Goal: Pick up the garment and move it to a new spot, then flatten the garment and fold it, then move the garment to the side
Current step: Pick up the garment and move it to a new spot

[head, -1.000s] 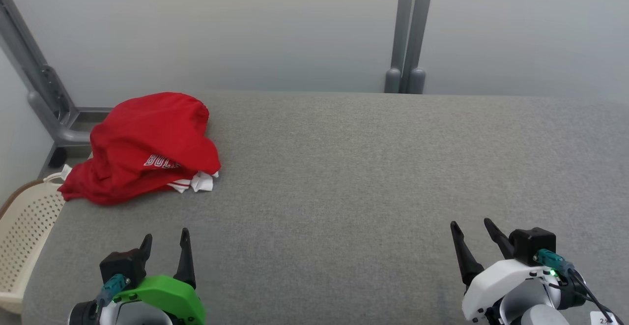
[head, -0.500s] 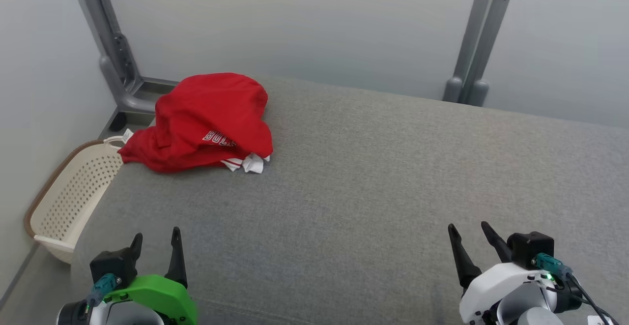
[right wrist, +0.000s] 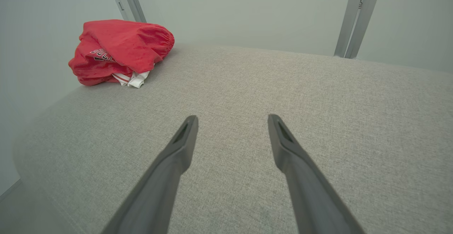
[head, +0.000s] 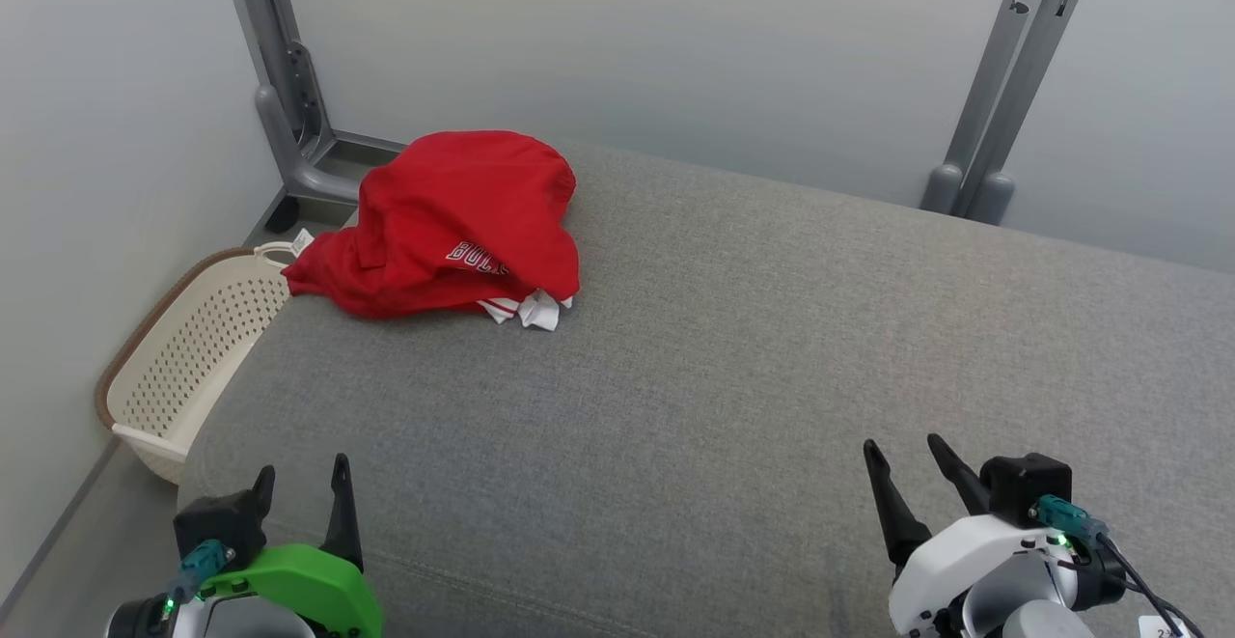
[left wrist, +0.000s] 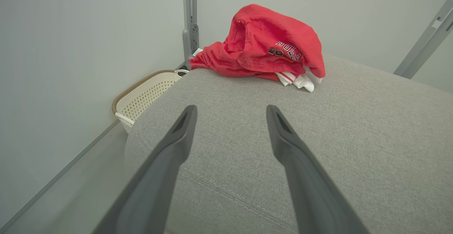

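Note:
The garment [head: 453, 223] is a crumpled red heap with white lettering and a white striped edge, lying at the far left corner of the grey padded surface [head: 733, 358]. It also appears ahead in the left wrist view [left wrist: 265, 46] and far to the upper left in the right wrist view [right wrist: 116, 50]. My left gripper [head: 301, 474] hovers open over the near left edge, well short of the garment, with nothing between its fingers. My right gripper [head: 902, 447] stands open and empty at the near right.
A cream perforated basket [head: 183, 348] sits on the floor off the surface's left edge, just below the garment. Grey metal frame posts [head: 289, 97] rise at the back left and back right [head: 1003, 88]. Pale walls close in behind and on the left.
The head camera has turned left, so the whole picture has shifted right and more of the basket and left wall shows. The garment lies as before and both grippers stay open.

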{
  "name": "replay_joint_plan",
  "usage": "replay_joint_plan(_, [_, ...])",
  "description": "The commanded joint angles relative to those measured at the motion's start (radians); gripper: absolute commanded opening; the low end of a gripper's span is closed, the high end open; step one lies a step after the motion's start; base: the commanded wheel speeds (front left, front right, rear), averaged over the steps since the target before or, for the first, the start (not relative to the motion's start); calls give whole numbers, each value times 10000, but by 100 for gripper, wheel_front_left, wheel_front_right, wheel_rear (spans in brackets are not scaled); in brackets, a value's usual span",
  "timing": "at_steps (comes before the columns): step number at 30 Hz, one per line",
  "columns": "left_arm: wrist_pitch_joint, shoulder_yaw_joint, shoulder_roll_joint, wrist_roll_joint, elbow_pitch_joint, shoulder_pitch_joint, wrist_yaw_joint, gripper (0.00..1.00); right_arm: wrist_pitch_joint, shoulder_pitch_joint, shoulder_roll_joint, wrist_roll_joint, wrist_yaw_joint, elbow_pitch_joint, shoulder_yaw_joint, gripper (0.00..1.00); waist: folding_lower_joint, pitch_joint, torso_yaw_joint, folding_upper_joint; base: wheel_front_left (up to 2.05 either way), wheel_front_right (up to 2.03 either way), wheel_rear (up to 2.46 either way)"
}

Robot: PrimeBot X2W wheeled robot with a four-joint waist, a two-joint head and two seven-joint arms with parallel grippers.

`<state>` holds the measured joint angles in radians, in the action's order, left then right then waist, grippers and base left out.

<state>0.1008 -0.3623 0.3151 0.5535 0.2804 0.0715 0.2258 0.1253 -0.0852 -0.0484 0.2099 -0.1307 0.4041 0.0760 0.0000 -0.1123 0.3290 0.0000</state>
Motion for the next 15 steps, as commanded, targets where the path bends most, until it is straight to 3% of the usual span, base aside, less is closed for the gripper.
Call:
replay_joint_plan(1, [-116,-78,54,21,20,14,-43,100,78,-43,-37,58,-1,26,21,100,0,-4,-7,0,0,0,0])
replay_joint_plan(5, [-608,-203,86,93,216,523,-228,100,40,-8,-37,-35,-1,-25,5,100,0,39,10,0,0,0,0])
replay_joint_plan(9, [-1910,-404,42,388,876,1629,-534,100,-114,-39,-39,-191,-1,-254,32,100,0,244,-19,0,0,0,0])
replay_joint_plan(15, [-3649,-578,-237,609,1995,3687,-653,100,-528,-29,-39,-424,-1,-881,238,100,0,779,-280,0,0,0,0])
